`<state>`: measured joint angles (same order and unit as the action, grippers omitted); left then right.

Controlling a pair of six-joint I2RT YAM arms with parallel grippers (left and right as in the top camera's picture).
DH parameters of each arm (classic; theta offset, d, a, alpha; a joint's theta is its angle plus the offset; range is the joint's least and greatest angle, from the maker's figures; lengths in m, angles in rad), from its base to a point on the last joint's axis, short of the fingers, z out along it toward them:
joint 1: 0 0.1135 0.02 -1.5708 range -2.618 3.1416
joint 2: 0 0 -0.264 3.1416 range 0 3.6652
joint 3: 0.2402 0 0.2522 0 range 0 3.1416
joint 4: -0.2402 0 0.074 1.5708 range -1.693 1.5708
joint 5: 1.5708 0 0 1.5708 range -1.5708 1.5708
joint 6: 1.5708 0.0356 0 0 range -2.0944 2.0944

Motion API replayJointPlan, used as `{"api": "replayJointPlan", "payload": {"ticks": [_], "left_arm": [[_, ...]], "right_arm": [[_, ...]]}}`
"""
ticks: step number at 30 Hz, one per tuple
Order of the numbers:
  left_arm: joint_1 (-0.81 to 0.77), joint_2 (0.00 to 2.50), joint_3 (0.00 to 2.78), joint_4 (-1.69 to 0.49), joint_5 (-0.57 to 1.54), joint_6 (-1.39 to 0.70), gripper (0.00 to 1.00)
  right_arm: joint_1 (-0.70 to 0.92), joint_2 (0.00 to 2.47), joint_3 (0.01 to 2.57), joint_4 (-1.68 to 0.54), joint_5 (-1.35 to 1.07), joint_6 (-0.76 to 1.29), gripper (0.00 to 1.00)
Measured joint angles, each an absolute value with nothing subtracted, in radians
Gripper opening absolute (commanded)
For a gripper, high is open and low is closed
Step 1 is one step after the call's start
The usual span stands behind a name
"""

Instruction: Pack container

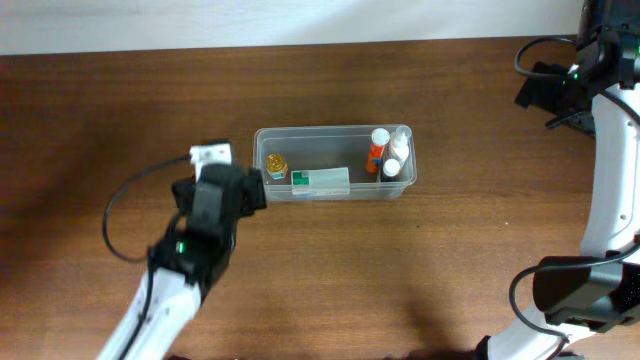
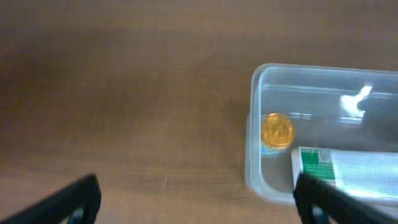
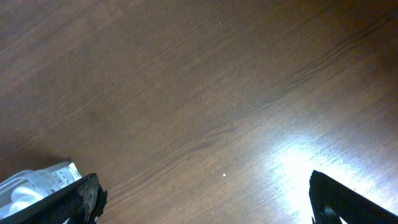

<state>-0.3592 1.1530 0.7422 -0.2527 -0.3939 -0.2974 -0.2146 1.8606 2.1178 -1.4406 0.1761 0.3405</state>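
Overhead: container (image 1: 330,130) sitting mid-tabletop (image 1: 450,280), already holding a gold-capped jar (image 1: 276,165), a green-and-white box (image 1: 321,181) and white-capped bottles (image 1: 393,165) bunched at its right end. No loose items spotted outside it, so packing judged finished or nearly so. Left wrist: left pincer (image 2: 199,208) spread wide, empty, hanging just beside the container's left end, with jar and box visible inside through the clear wall. Right wrist: right pincer (image 3: 205,202) also wide and empty, over bare tabletop, well apart from the container. Left to do, likely: only pulling both arms back.
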Motion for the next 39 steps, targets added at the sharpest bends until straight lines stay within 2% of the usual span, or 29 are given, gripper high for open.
{"api": "replayJointPlan", "payload": {"ticks": [4, 9, 19, 39], "left_arm": [[-0.359, 1.012, 0.556, -0.009, -0.408, -0.298, 0.99], [-0.358, 0.816, 0.394, 0.127, -0.410, -0.298, 0.99], [-0.295, 0.419, 0.215, 0.151, -0.371, -0.299, 0.99], [-0.127, 0.097, 0.062, 0.092, -0.133, -0.299, 0.99]], "right_arm": [[-0.215, 1.861, 2.118, -1.440, 0.176, 0.340, 0.98], [-0.215, 1.861, 2.118, -1.440, 0.176, 0.341, 0.98], [-0.215, 1.861, 2.118, -1.441, 0.176, 0.342, 0.98], [-0.215, 1.861, 2.118, -1.440, 0.176, 0.341, 0.98]]}}
